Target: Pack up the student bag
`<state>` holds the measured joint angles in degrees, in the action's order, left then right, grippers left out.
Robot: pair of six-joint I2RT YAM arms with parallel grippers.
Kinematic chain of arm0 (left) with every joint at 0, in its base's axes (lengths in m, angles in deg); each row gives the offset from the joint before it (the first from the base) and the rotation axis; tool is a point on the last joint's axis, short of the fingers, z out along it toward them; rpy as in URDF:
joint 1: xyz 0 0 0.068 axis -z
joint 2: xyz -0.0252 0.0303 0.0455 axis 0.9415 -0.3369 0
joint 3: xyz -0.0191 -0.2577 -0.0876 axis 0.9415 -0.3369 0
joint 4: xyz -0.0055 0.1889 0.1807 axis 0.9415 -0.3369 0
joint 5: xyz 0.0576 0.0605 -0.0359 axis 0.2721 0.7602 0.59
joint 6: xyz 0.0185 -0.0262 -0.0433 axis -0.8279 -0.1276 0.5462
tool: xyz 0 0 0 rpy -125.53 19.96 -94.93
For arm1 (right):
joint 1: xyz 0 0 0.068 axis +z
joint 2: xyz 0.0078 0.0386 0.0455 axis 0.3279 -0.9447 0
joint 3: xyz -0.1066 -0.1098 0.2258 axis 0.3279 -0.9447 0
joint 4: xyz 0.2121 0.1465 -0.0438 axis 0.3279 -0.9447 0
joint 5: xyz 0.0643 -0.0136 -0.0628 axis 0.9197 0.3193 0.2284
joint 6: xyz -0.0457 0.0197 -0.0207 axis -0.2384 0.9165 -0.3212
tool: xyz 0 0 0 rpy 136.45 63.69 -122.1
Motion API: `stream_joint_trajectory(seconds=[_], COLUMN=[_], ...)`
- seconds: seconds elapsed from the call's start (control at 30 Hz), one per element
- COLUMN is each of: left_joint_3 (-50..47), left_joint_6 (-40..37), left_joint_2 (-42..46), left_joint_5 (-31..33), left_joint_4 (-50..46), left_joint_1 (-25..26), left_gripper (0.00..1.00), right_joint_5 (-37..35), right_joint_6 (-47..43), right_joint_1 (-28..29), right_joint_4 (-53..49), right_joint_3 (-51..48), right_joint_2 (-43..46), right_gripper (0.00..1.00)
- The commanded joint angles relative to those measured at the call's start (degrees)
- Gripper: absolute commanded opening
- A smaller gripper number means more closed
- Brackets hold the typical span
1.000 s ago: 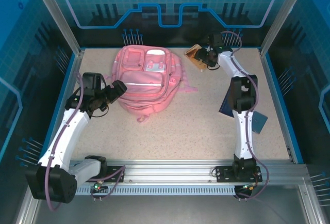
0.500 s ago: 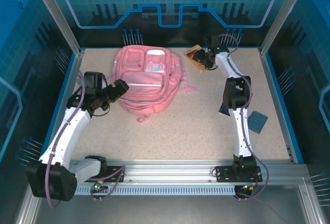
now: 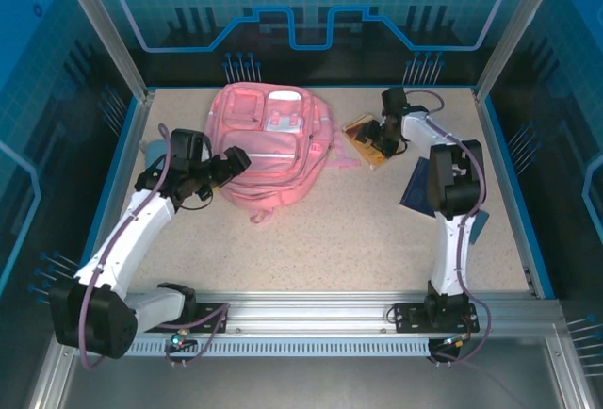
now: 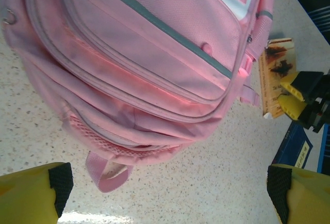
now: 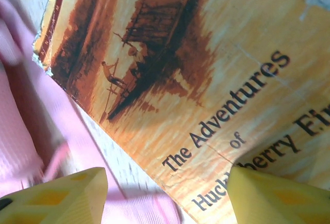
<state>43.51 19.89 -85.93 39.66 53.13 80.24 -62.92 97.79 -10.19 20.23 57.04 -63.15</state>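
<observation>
The student bag (image 3: 268, 136), a big pink backpack, lies flat at the back middle of the table, and its lower end spreads across the left wrist view (image 4: 154, 53). My left gripper (image 3: 234, 160) hangs open at the bag's near left edge, with bare table between its fingers (image 4: 170, 182). An orange paperback, "The Adventures of Huckleberry Finn" (image 3: 360, 132), lies flat right of the bag, beside a pink strap (image 5: 31, 131). My right gripper (image 3: 380, 138) stands over it with jaws apart (image 5: 165, 193). One finger is over the cover (image 5: 278, 193), the other over the strap.
A dark blue book (image 3: 415, 192) lies under the right arm, with a grey-blue flat item (image 3: 478, 220) beside it. A small light-blue thing (image 3: 151, 149) peeks out behind the left arm. Raised blue walls (image 3: 499, 173) edge the table.
The right gripper has come nearer, and the paperback slid with it from the back to beside the bag. The left gripper moved right, closer to the bag.
</observation>
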Motion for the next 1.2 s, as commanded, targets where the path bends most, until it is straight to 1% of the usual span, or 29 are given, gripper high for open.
stream_joint_trajectory(seconds=[0.0,0.13,0.2,0.27,0.37,0.47,0.6,0.73,0.8,0.9,0.97,1.03,1.17], left_joint_3=[0.8,-0.2,-0.5,-1.3,-2.8,-4.3,-5.6,-4.3,-3.8,-3.6,-3.3,-2.7,-1.5], left_joint_6=[1.5,2.5,3.0,3.5,4.2,5.0,6.7,6.7,6.7,6.8,7.0,6.9,6.7], left_joint_2=[-0.3,-0.5,-0.1,0.6,1.2,1.1,0.2,-2.0,-3.2,-5.0,-6.2,-7.4,-9.4], left_joint_5=[-0.1,0.5,1.6,2.8,3.5,3.8,3.6,4.2,4.7,5.6,5.7,5.9,6.8], left_joint_4=[1.7,2.5,2.8,3.9,5.8,6.8,9.2,9.2,9.3,10.4,10.9,11.2,11.9], left_joint_1=[2.1,4.4,5.8,7.5,9.6,11.4,13.9,17.2,19.0,21.9,23.3,25.0,28.5], left_gripper=[0.99,0.99,0.99,0.99,0.99,0.99,0.99,0.99,0.99,0.99,0.99,0.99,0.99], right_joint_5=[-0.4,-3.1,-4.1,-5.1,-6.5,-7.7,-13.0,-17.0,-16.3,-12.1,-11.6,-11.9,-10.0], right_joint_6=[2.3,7.4,11.5,14.8,18.2,17.6,11.2,2.3,-1.7,-7.7,-11.1,-13.5,-16.1], right_joint_1=[3.5,8.7,12.7,16.7,22.5,24.9,24.4,21.4,18.6,14.5,12.6,11.6,10.1], right_joint_4=[-3.0,0.0,2.0,2.8,2.2,-0.6,-7.4,-11.0,-11.5,-10.8,-12.0,-12.9,-13.0], right_joint_3=[-12.8,-26.8,-33.8,-38.3,-41.4,-41.4,-35.7,-30.5,-29.3,-28.9,-28.4,-27.9,-27.5], right_joint_2=[5.2,13.7,18.2,21.5,25.6,29.5,34.9,36.7,36.1,35.1,33.7,32.3,29.6], right_gripper=[0.66,0.66,0.67,0.67,0.67,0.66,0.68,0.76,0.78,0.83,0.84,0.82,0.78])
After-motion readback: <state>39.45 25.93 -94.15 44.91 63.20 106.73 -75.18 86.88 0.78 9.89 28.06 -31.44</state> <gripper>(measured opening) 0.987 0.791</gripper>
